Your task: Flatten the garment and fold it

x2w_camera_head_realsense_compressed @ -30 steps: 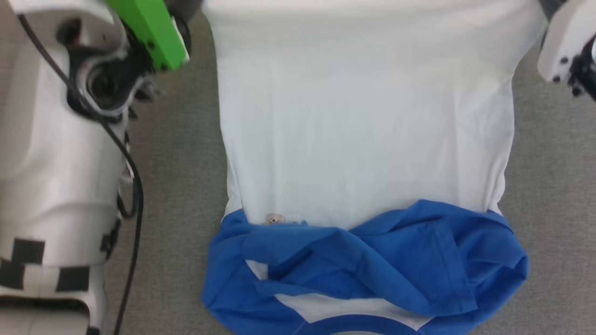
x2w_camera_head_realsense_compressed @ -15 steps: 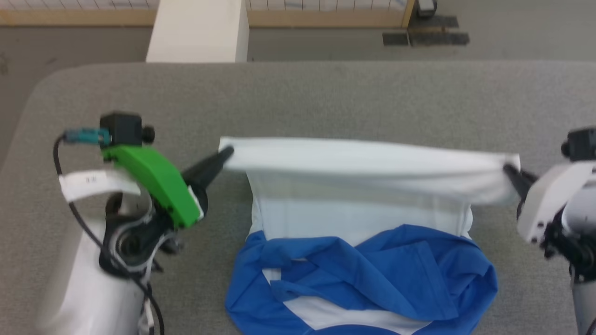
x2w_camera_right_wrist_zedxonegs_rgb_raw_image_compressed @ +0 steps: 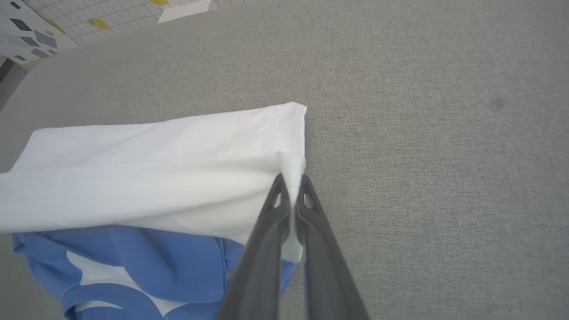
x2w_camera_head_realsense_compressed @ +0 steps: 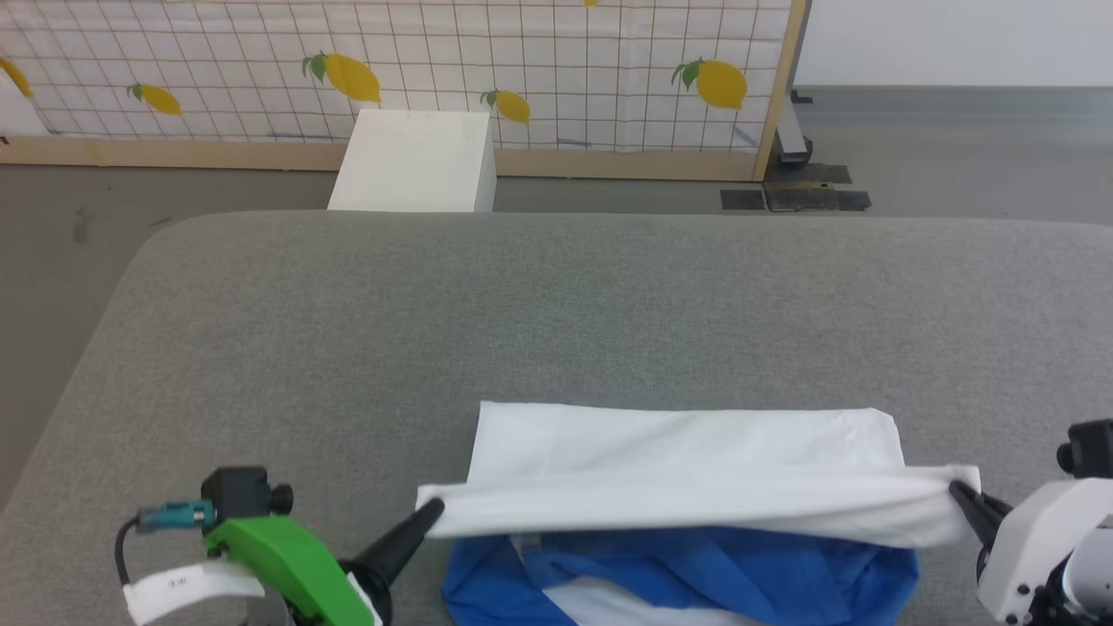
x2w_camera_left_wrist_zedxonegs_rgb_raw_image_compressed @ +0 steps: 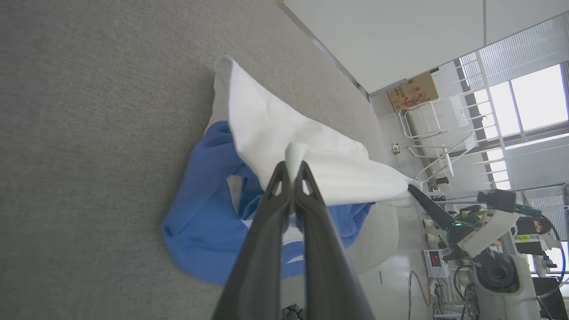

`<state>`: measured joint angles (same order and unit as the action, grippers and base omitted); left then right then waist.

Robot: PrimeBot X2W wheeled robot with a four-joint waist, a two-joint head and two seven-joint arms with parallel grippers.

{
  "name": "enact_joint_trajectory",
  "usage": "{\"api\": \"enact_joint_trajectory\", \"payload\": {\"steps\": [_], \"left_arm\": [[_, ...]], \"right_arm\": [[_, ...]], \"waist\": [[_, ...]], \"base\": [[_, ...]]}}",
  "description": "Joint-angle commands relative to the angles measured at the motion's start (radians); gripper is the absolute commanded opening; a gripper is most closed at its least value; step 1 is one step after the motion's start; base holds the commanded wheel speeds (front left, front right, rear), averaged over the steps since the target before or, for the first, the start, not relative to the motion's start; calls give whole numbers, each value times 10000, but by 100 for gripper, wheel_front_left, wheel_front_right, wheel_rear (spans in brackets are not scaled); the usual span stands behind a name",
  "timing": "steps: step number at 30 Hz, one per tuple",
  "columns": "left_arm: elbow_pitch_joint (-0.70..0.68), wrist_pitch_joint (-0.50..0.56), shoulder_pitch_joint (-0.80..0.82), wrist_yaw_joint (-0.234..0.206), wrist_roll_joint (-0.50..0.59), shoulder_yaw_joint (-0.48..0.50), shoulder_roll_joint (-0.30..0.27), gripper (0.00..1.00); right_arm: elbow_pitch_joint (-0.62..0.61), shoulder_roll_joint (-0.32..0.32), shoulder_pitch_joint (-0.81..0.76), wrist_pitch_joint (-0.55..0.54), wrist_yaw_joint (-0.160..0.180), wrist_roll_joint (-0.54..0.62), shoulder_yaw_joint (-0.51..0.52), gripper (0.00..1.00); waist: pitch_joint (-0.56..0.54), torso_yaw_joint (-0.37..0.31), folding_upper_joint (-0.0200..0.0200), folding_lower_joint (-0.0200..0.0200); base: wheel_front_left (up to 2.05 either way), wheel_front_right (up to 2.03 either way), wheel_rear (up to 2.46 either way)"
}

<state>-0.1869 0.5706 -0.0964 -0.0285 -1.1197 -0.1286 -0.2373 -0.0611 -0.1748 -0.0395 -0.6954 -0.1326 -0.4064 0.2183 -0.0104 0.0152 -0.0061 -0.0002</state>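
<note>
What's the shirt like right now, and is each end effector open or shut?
garment, half folded: white edge lifted and stretched taut, blue sleeves bunched beneath it.
left end effector, shut on the garment's left corner.
right end effector, shut on the garment's right corner.
table, grey, bearing the garment.

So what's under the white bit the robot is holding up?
The bunched blue sleeves of the garment, lying on the grey table. The left gripper and right gripper pinch the white edge above them. That fold covers the chest, so I cannot see it.
</note>
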Motion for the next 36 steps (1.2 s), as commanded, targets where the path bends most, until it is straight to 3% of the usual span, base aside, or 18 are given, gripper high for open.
{"api": "enact_joint_trajectory", "payload": {"steps": [1,7,12,25,26,27,28,36], "left_arm": [[-92,-102,-292,-72,-165,129,79,0],[-208,-350,-1310,-238,-496,370,334,0],[171,-188,-1835,-408,-360,298,133,0],[2105,-75,-1428,-512,141,-343,237,0],[2179,-80,-1371,-503,155,-366,253,38],[2207,-105,-1318,-504,182,-372,259,83],[2233,-112,-1267,-519,200,-373,257,100],[1701,31,-1056,-882,710,-266,-389,100]], "right_arm": [[-96,16,-236,-38,19,67,96,0],[-161,344,-1016,-115,19,160,201,0],[141,429,-1623,-60,19,297,-36,0],[1474,463,-1788,71,19,585,-774,0],[1510,452,-1758,96,19,603,-794,0],[1514,448,-1733,141,19,608,-807,13],[1526,454,-1720,107,19,570,-814,98],[482,232,-1956,-249,19,-84,-436,100]], "waist": [[10,18,61,2],[49,-45,61,2],[58,-51,61,2],[14,-131,61,2],[15,-134,61,2],[15,-142,61,2],[18,-152,61,2],[-60,-119,61,2]], "base": [[0,0,0],[0,0,0],[0,0,0],[0,0,0],[0,0,0],[0,0,0],[0,0,0],[0,0,0]]}}
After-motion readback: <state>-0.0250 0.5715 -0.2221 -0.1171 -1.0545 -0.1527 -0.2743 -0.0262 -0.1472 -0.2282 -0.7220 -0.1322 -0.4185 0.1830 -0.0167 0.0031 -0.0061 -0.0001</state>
